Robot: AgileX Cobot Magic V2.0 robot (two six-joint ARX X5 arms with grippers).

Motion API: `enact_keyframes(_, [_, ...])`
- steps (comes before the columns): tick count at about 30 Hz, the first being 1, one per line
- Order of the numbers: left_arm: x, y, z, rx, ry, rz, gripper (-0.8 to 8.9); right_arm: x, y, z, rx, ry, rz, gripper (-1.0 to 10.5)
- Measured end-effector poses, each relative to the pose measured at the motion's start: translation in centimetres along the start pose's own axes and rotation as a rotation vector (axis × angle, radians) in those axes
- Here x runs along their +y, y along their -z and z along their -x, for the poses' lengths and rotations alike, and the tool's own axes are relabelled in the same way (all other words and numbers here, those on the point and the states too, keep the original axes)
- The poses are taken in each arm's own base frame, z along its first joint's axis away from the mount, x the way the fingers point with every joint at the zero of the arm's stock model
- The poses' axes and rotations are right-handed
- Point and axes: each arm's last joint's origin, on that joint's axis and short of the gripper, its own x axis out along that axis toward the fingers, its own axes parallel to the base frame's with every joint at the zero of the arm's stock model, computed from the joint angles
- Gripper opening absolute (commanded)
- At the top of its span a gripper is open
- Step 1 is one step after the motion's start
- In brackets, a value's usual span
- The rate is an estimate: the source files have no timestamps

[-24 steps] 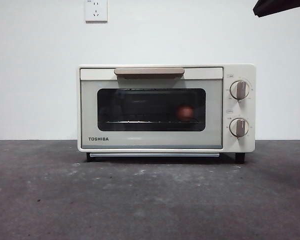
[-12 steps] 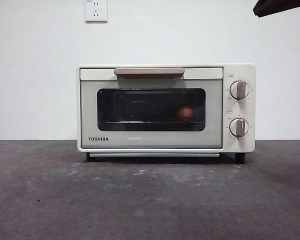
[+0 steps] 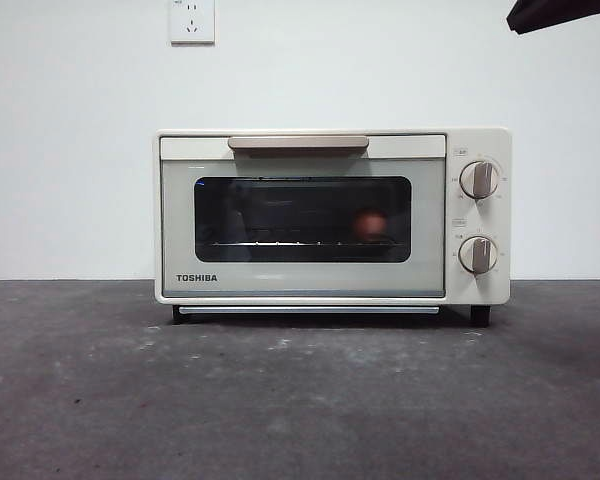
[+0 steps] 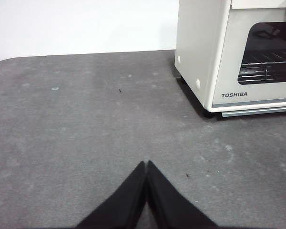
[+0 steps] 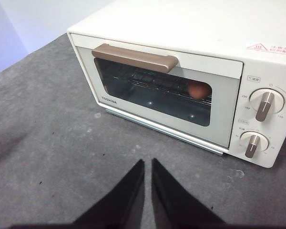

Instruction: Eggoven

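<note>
The egg (image 3: pixel 371 224) sits inside the toaster oven (image 3: pixel 332 215), on the wire rack (image 5: pixel 152 82) toward the knob side, seen dimly through the dark window (image 3: pixel 302 219) and more plainly in the right wrist view (image 5: pixel 197 89). The door is closed flush, its tan handle (image 3: pixel 298 144) level along the top edge, and the oven stands squarely on the grey worktop (image 3: pixel 280 400) with the wall behind. With egg in and door shut, the loading part looks done; what remains, if anything, is probably a knob turn or a clean retreat. The right pincer (image 5: pixel 148 164) hangs above the worktop in front of the oven, tips nearly together with only a thin gap between them, holding nothing; it is the nearer one to the upper knob (image 5: pixel 263 102) and lower knob (image 5: pixel 251 143). If a knob is to be set, the tips would need to part enough to straddle the raised grip bar, come in square to the face, and twist without pushing, since the light oven could slide back on its feet. The left pincer (image 4: pixel 146 167) waits off to the oven's far side, tips pressed together and empty, well apart from the cabinet, and is best kept there.
</note>
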Motion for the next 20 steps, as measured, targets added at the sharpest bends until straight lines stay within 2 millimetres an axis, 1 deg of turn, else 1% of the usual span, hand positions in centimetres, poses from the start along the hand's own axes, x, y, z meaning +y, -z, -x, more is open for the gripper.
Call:
enact_keyframes(17, [0.0, 0.0, 0.0, 0.000, 0.000, 0.008, 0.08, 0.0, 0.0, 0.0, -0.002, 0.004, 0.005, 0.1])
enact_keyframes(19, [0.0, 0.0, 0.0, 0.000, 0.000, 0.008, 0.08, -0.3, -0.1, 0.5, -0.027, 0.048, 0.023, 0.1])
enact_keyframes(20, [0.0, 0.0, 0.0, 0.000, 0.000, 0.008, 0.08, -0.6, -0.2, 1.1, -0.054, 0.082, 0.030, 0.1])
